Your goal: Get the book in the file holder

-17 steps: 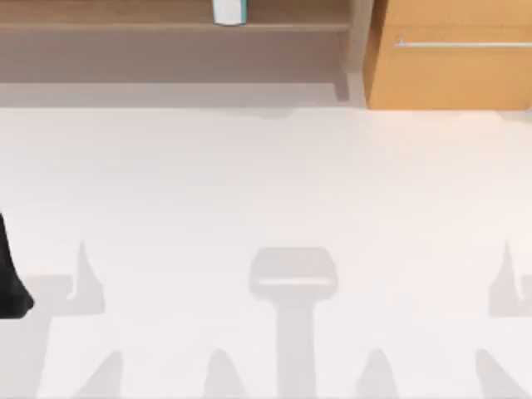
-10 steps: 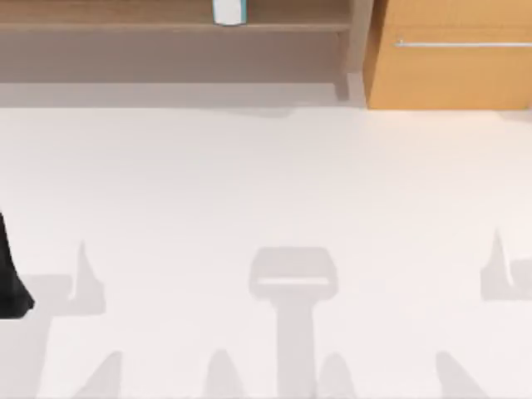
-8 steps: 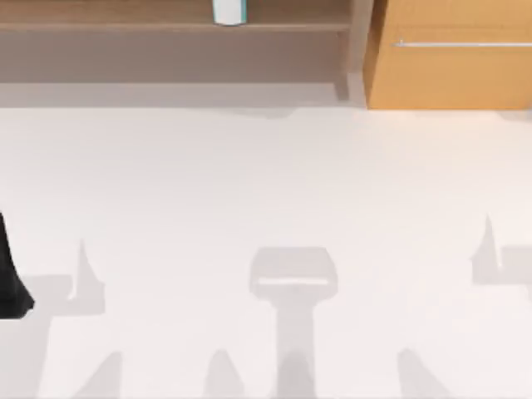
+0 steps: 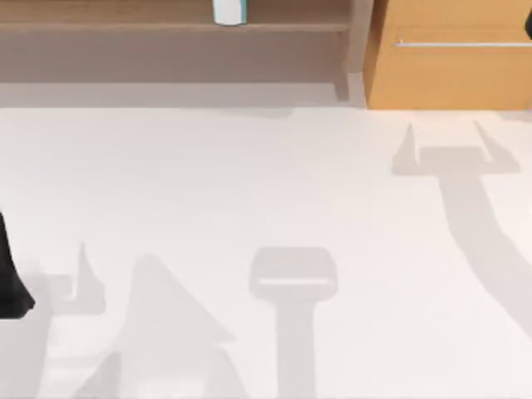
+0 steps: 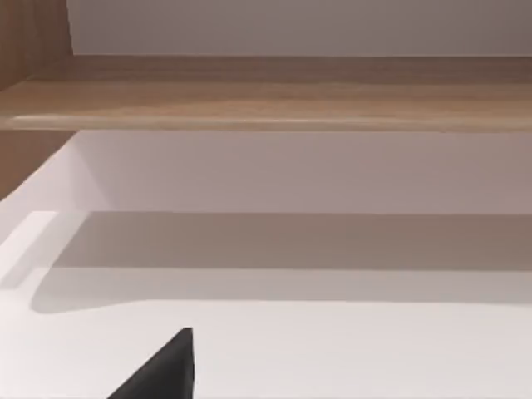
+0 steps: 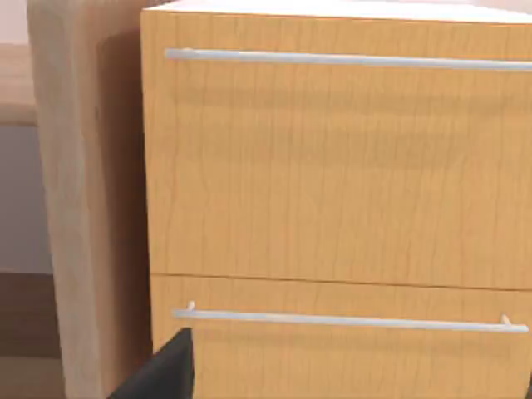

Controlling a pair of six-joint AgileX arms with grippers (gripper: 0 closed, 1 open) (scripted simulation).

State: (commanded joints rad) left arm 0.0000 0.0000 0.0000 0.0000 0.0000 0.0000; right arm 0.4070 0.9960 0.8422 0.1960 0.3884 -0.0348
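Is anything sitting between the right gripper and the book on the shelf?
Nothing visible lies on the table between them. The book stands on the shelf, left of the orange cabinet; the right wrist view faces that cabinet's drawer fronts.

Robot body: matte black parts.
A plain black, tapering piece of the left arm [image 4: 10, 278] is seen at the top view's left edge; a dark sliver of the right arm [image 4: 528, 25] at the upper right. One black, wedge-shaped finger [image 5: 162, 370] is shown at each wrist view's bottom.
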